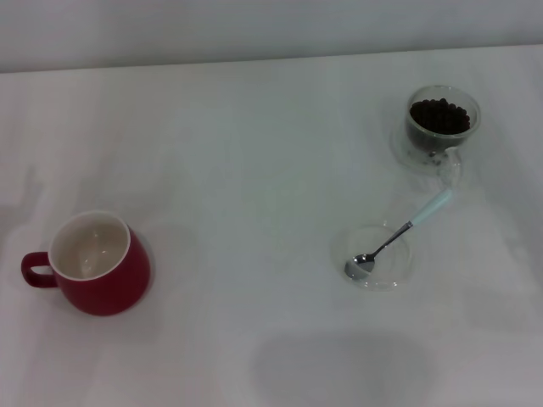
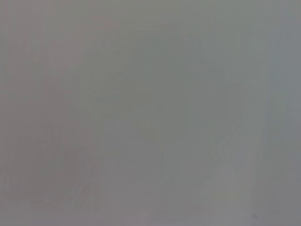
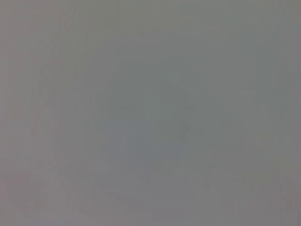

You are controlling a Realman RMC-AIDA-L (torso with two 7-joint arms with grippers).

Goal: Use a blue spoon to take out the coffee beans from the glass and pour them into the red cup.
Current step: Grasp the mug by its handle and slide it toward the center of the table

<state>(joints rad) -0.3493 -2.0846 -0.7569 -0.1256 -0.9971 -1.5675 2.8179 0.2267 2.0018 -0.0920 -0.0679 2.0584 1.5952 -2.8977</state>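
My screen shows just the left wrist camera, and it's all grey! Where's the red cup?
Observer: The red cup stands upright on the left side of the table.
Child: What's on the right side?
Observer: The blue spoon lies with its bowl in a clear saucer.
Child: Where are the beans?
Observer: The coffee beans sit in the glass, farther back than the saucer.

No part of the robot's body shows in any of the three views, so there are no arm colours, cables, screws or markings to report. Both wrist cameras give only flat grey, maybe a blank surface.
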